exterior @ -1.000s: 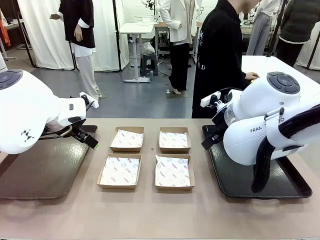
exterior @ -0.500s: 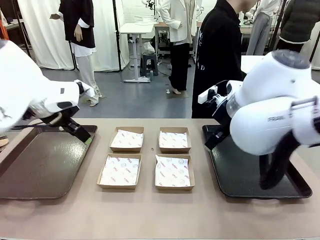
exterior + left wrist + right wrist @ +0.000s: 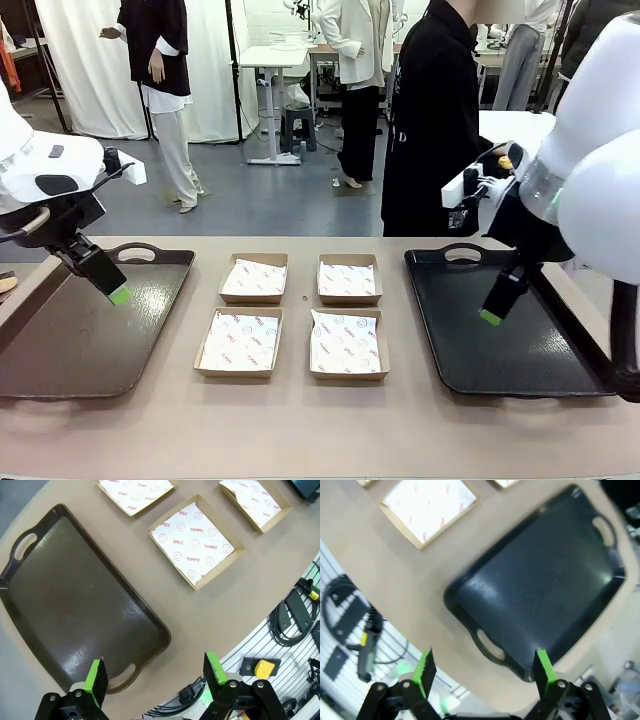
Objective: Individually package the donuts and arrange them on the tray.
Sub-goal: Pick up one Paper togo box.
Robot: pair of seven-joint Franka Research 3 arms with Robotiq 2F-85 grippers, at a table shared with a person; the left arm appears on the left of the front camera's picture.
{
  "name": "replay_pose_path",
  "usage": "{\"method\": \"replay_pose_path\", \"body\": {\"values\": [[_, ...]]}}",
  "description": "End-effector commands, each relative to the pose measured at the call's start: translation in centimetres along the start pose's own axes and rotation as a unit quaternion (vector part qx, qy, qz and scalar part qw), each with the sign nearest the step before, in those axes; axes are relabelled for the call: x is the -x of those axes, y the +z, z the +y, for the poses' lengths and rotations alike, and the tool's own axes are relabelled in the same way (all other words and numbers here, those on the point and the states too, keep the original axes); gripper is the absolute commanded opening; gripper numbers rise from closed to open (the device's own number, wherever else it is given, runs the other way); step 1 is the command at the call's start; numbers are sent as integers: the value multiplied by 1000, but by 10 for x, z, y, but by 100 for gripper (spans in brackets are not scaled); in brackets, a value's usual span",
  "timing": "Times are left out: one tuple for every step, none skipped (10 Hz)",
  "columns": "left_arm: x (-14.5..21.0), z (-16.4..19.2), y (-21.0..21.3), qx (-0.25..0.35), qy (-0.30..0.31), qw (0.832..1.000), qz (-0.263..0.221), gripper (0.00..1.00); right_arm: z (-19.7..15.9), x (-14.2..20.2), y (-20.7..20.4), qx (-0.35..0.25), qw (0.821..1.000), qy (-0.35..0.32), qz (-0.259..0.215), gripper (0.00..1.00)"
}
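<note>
1. Looks like the very start of the packaging step; got four shallow brown cardboard boxes lined with white printed paper [image 3: 239,343] in a two-by-two block, holding just the liners; can't tell where the donuts are.
2. Got the left gripper [image 3: 115,291] up over the dark brown plastic tray [image 3: 70,350], jaws spread wide, gripping nothing; same deal for the right gripper [image 3: 492,315] over the black plastic tray [image 3: 500,365].
3. Guessing the next move means getting hold of one donut, maybe from the person in the black top [image 3: 430,130] at the far side, then lowering it into a box; probably calls for a soft grip so nothing gets squashed.
4. Working on a plain tan tabletop [image 3: 300,430]; trays at either end, boxes between; behind, grey floor, white curtain, white desks, a dark stool.
</note>
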State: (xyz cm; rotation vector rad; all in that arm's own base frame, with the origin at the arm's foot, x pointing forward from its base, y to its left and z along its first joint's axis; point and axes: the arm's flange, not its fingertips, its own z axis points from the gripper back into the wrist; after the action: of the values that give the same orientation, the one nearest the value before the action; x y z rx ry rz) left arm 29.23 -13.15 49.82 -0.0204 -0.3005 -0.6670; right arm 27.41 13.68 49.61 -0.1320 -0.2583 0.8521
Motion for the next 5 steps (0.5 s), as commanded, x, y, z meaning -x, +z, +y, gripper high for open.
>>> {"method": "replay_pose_path", "body": {"values": [[-10,2,-7,-5,-2,1000,-19,100,-1,-7,-12,-25,1000,-12,-6,100],[-10,2,-7,-5,-2,1000,-19,100,-1,-7,-12,-25,1000,-12,-6,100],[-10,2,-7,-5,-2,1000,-19,100,-1,-7,-12,-25,1000,-12,-6,100],[-10,2,-7,-5,-2,1000,-19,100,-1,0,-1,-3,1000,-3,0,100],[-6,2,-3,-4,0,1000,-13,100,-22,7,-8,-164,983,-37,-70,100]]}}
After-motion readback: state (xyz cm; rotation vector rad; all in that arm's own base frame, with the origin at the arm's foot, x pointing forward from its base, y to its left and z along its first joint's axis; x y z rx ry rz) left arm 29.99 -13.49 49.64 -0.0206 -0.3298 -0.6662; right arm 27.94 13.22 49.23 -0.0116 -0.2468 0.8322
